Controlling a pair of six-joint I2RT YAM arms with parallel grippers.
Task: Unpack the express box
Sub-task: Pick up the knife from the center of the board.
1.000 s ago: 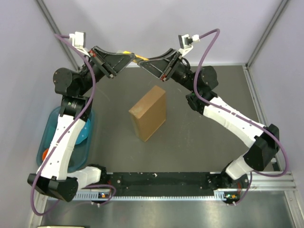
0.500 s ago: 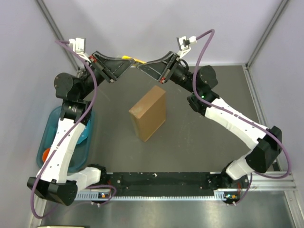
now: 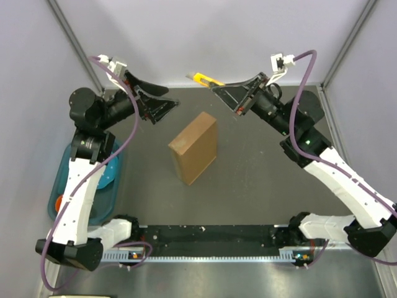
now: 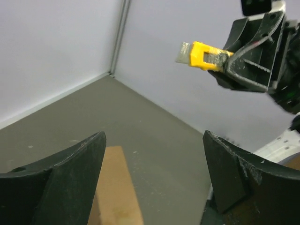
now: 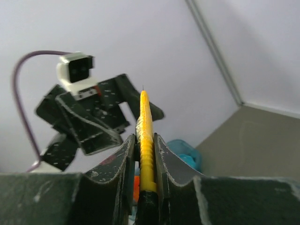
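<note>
Grey tabletop, pale walls; left end effector spread, right end effector pinching knife.

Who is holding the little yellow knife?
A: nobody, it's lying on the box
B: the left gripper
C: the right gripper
C: the right gripper is shut on the yellow knife, holding it up in the air, while the left gripper stands open and empty.

Right wrist view: lower end of the utility knife hidden inside the right claw. Left wrist view: express box cut off at the frame's bottom edge. Top view: teal bin partly hidden beneath the left arm; contents indistinct.
</note>
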